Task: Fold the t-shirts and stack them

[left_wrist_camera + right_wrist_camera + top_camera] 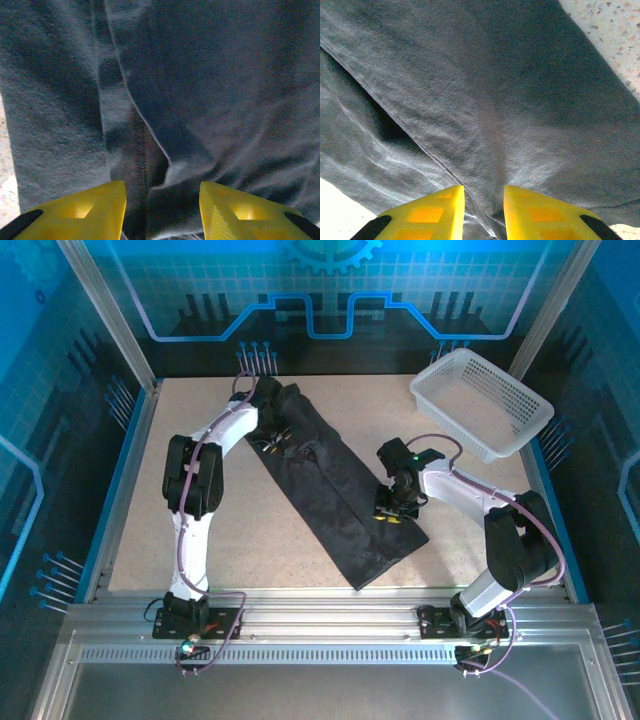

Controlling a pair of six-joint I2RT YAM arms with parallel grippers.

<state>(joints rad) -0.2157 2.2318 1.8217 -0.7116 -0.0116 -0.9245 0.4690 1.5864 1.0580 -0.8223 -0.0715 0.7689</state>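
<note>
Basket (452, 420) at far right, t-shirt (335, 485) lying diagonal, well apart

T-shirt (335, 490) lies diagonally on table (250, 540), far left to near right. Basket (480, 405) at far right corner, apart. Left gripper (272, 444) on shirt's far end, right gripper (390, 512) on its right edge.

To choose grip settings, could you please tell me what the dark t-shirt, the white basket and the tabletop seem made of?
Dark charcoal cloth t-shirt: soft matte knit, probably cotton; fine ribbing and creases show. White lattice basket: likely moulded plastic, rigid open grid. Beige speckled tabletop: matte board, composition unclear.
</note>
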